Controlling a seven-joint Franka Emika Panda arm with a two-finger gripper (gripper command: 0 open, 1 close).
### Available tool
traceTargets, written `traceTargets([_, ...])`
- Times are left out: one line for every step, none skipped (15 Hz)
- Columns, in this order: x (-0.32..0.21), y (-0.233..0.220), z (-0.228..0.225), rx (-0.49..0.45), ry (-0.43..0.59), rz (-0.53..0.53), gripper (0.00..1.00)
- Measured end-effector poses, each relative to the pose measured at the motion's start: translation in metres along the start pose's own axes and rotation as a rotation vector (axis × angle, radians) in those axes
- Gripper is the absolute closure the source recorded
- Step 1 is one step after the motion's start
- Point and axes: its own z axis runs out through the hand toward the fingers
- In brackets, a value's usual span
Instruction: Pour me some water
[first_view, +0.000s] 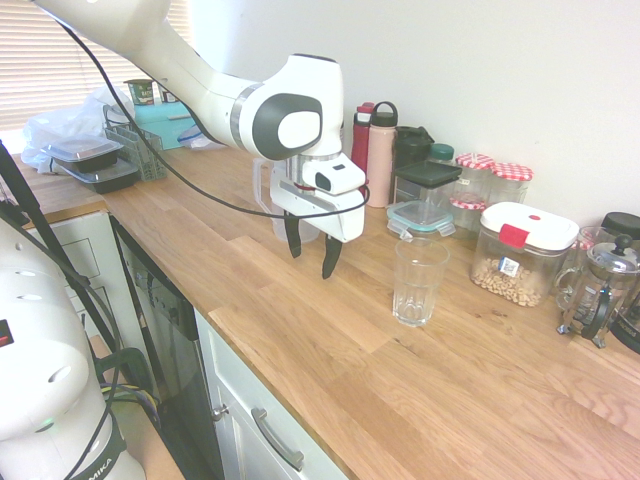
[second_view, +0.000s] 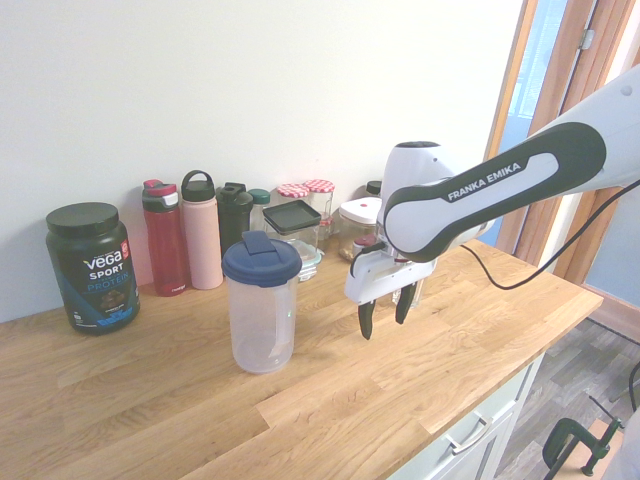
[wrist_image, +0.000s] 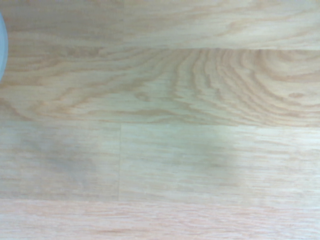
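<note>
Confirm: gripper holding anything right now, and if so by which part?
Nothing held. The gripper hangs above the bare wooden counter with its jaws open and empty, between the blue-lidded shaker and the empty glass, touching neither.

Black Vega protein tub (second_view: 92, 266) stands beside a red bottle (second_view: 165, 238)

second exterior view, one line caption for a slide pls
Franka gripper hangs with open jaws over the wooden counter, beside a blue-lidded shaker, bottles lined along the wall.
</note>
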Motion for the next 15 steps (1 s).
traceTargets([0.000,0.000,0.000,-0.001,0.000,0.000,0.00])
traceTargets([0.000,0.000,0.001,-0.002,-0.001,0.009,0.00])
traceTargets([0.000,-0.003,-0.003,0.000,0.002,0.029,0.00])
traceTargets([-0.003,-0.008,-0.010,-0.004,0.003,0.050,0.00])
traceTargets([-0.011,-0.014,-0.022,-0.008,0.003,0.067,0.00])
traceTargets([-0.023,-0.021,-0.038,-0.006,0.004,0.079,0.00])
traceTargets([-0.038,-0.026,-0.055,0.004,0.007,0.088,0.00])
traceTargets([-0.056,-0.031,-0.072,0.018,0.017,0.093,0.00])
traceTargets([-0.076,-0.036,-0.090,0.034,0.034,0.095,0.00])
traceTargets([-0.096,-0.044,-0.105,0.051,0.051,0.095,0.00])
traceTargets([-0.116,-0.053,-0.119,0.069,0.072,0.093,0.00])
traceTargets([-0.134,-0.064,-0.131,0.087,0.092,0.087,0.00])
traceTargets([-0.153,-0.076,-0.139,0.102,0.109,0.082,0.00])
traceTargets([-0.167,-0.089,-0.142,0.115,0.127,0.076,0.00])
traceTargets([-0.179,-0.102,-0.143,0.123,0.147,0.067,0.00])
